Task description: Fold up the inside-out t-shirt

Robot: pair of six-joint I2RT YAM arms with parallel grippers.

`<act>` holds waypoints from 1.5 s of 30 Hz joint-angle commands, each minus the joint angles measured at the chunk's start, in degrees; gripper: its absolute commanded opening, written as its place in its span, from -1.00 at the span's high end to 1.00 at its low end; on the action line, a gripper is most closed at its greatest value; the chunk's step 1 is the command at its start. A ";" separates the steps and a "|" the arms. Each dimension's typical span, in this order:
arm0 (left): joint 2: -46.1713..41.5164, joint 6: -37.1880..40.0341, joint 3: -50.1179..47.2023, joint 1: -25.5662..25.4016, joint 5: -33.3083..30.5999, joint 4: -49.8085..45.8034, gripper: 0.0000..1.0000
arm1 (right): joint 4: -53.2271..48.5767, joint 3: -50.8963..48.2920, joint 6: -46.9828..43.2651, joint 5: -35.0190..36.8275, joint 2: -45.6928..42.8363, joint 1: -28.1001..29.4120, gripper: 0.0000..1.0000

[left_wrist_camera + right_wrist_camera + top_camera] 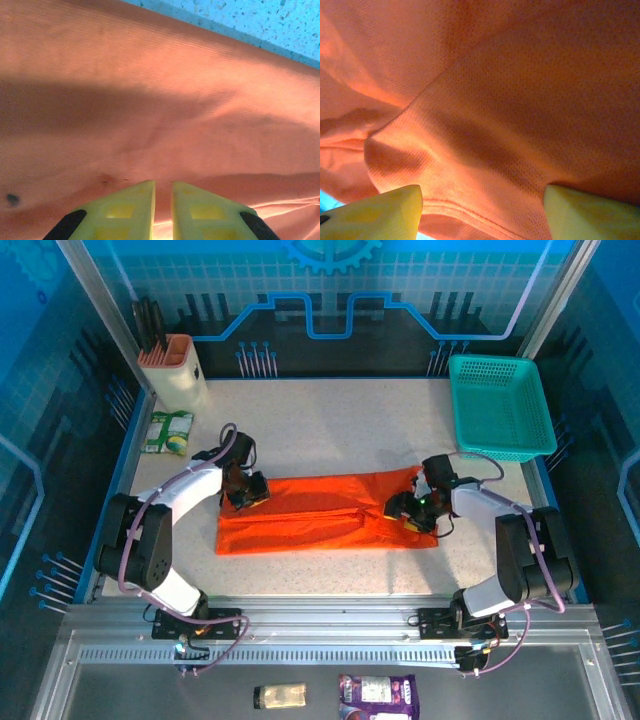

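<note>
Seemingly left pincer (pixel 163 185) nearly shut over t-shirt (pixel 320 525), right pincer (pixel 482 195) spread wide over it, fingers (pixel 385 210) cropped.

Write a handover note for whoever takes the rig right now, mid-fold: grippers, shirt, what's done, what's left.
Left gripper: jaws almost together, apparently empty, hovering over the t-shirt near its left edge.
Right gripper: open, fingers spread over bunched fabric at the shirt's right end, not clamped.
Shirt: a long flat band across the table, between the two arms.
Done: it looks folded lengthwise once; an edge runs along its middle.
Left: probably the crosswise folds, then release.
</note>
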 commanded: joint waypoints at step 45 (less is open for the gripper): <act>0.46 4.44 2.39 0.67 0.28 -3.61 0.83 | -16.27 17.91 -20.74 16.73 14.45 -8.44 0.25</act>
